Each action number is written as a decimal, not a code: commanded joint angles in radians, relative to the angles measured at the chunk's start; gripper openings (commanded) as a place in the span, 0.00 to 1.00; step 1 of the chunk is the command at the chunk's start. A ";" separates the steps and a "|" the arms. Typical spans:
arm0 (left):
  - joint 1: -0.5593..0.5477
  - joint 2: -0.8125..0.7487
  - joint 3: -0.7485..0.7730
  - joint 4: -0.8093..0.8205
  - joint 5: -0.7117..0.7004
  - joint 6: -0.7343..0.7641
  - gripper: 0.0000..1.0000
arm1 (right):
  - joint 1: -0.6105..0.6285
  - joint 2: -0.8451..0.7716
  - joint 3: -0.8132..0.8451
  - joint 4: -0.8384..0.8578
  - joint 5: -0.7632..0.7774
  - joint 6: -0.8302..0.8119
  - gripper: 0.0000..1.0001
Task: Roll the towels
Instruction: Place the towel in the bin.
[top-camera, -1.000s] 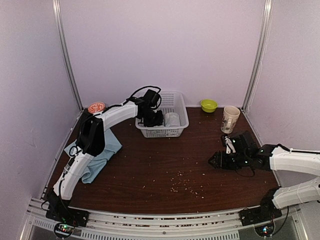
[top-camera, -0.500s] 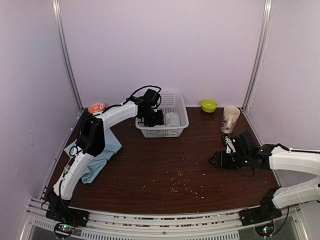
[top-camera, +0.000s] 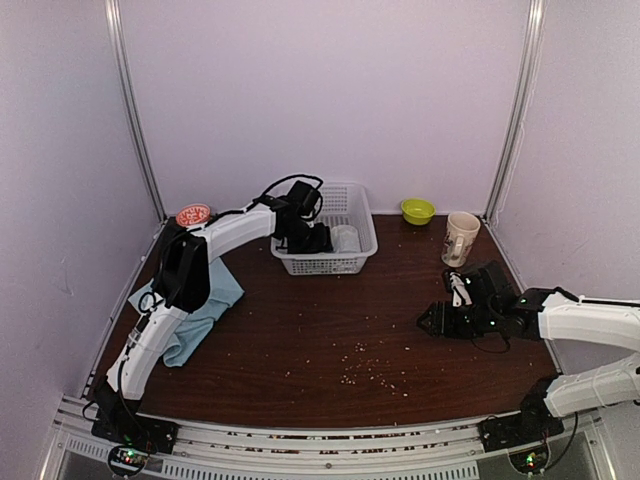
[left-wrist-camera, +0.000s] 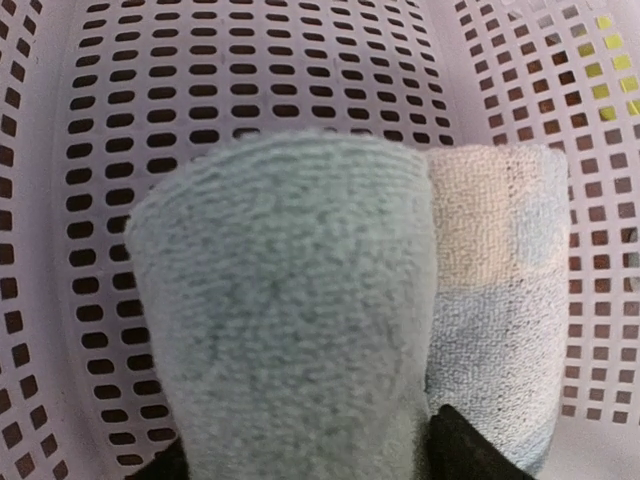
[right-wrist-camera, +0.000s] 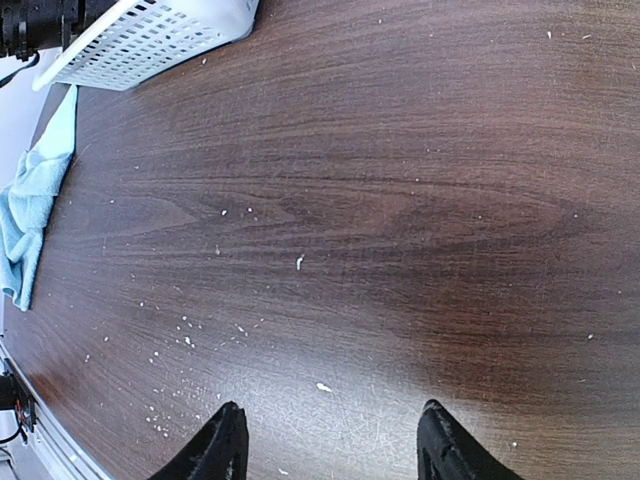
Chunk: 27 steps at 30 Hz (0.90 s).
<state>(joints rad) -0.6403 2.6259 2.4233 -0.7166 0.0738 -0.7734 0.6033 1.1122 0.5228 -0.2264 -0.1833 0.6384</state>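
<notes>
Left claw (left-wrist-camera: 310, 462): down inside the white lattice basket (top-camera: 330, 265), at 12 o'clock on the surface (top-camera: 330, 340). Its two dark fingertips (left-wrist-camera: 455, 450) stand wide apart at either side of a rolled towel. I cannot tell whether they press it or merely flank it.
Pale green towel (left-wrist-camera: 285, 320): rolled up and lying on its side in the basket, between the left claw's tips.
Greyish-white towel (left-wrist-camera: 500, 290): also rolled, partly pale blue lower down. It touches the green roll at that roll's 3 o'clock side, against the basket wall.
Light blue towel (top-camera: 200, 305): lies loose and unrolled on the surface at 9 o'clock, partly under the left arm.
Right claw (right-wrist-camera: 330, 440): spread open with nothing between the fingers, low over bare wood at 3 o'clock and pointing toward 9 o'clock.
Mug (top-camera: 461, 238): upright at 2 o'clock.
Green bowl (top-camera: 417, 210): at 1 o'clock, near the back wall.
Round reddish dish (top-camera: 193, 214): at 10 o'clock, in the back corner.
Crumbs (top-camera: 375, 372): pale specks scattered toward 6 o'clock.
</notes>
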 joint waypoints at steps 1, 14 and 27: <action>0.005 -0.081 -0.023 0.022 0.012 0.018 0.81 | -0.008 -0.002 0.007 0.020 -0.007 -0.006 0.58; 0.004 -0.218 -0.081 0.037 -0.031 0.042 0.98 | -0.008 -0.011 0.013 0.011 -0.006 -0.005 0.58; 0.016 -0.242 -0.132 0.054 -0.126 0.062 0.66 | -0.007 -0.026 0.017 0.001 0.001 -0.008 0.57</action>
<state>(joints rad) -0.6395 2.3939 2.3100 -0.6964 -0.0193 -0.7288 0.6033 1.1049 0.5228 -0.2276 -0.1837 0.6346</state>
